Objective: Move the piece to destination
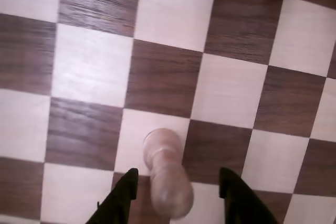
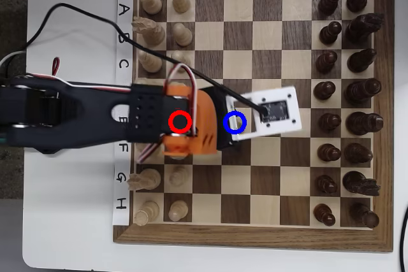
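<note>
Wrist view first: the gripper (image 1: 178, 182) came in from the bottom edge, its two black fingers (image 1: 122, 195) standing apart with the pawn (image 1: 167, 174) between them. There was a visible gap on both sides, so the jaws were open and not squeezing anything. The pawn looked upright on the board (image 1: 92, 64), its base on a pale square and its ball head blurred toward the lens. That spacing probably meant the arm was either lining up a grab or had just let go; the frame alone didn't settle which.

Overhead view: the arm (image 2: 70, 116) reached in from the board's left edge, across the middle rows, and its orange wrist and white camera mount covered most of the action. The blue ring (image 2: 234, 122) sat on a pale square in column 4, and a pale bit showed inside it, likely the pawn's head, so the pawn seemed to be at the destination already. The red ring (image 2: 180, 121) lay over the arm in column 2.

The board was wood with hand-numbered paper strips, on a white table (image 2: 64, 221). Dark pieces (image 2: 347, 87) lined the right edge.
</note>
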{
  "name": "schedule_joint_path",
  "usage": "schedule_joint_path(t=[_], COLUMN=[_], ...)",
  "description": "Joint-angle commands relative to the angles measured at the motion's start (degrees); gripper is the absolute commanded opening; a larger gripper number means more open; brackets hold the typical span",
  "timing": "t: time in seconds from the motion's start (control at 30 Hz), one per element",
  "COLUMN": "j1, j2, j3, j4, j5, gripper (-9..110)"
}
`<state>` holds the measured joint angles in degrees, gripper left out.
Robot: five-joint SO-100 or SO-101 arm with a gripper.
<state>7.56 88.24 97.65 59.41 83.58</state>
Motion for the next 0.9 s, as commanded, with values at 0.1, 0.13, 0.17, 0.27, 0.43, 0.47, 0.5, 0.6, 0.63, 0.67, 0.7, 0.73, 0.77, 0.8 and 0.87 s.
schedule_joint_path(t=[0.1,0.13,0.17,0.27,0.43,0.47,0.5,0.6,0.63,0.67,0.7,0.73,0.77,0.8,0.87], j1=[-1.85,-2.02,-2.2,-2.11,-0.53,0.0,0.53,2.72,3.87,5.27,6.77,8.79,11.34,14.24,21.27], j2=[10.9,12.39,13.97,20.3,32.26,34.72,37.0,43.68,45.7,47.64,49.31,50.89,52.47,53.79,56.07], j3=[1.41,1.41,1.14,0.79,-0.18,-0.18,-0.79,-2.55,-3.25,-3.69,-4.39,-4.83,-4.83,-4.83,-4.75], j4=[3.87,4.83,5.8,7.03,9.76,9.76,10.28,12.74,13.54,14.06,15.12,16.26,17.05,18.02,19.42], j5=[-1.23,-1.76,-2.2,-3.78,-13.36,-15.56,-17.75,-24.17,-26.28,-28.3,-30.76,-33.31,-36.39,-40.25,-47.11], gripper=[21,21,20,16,8,7,6,2,1,0,0,0,0,0,0])
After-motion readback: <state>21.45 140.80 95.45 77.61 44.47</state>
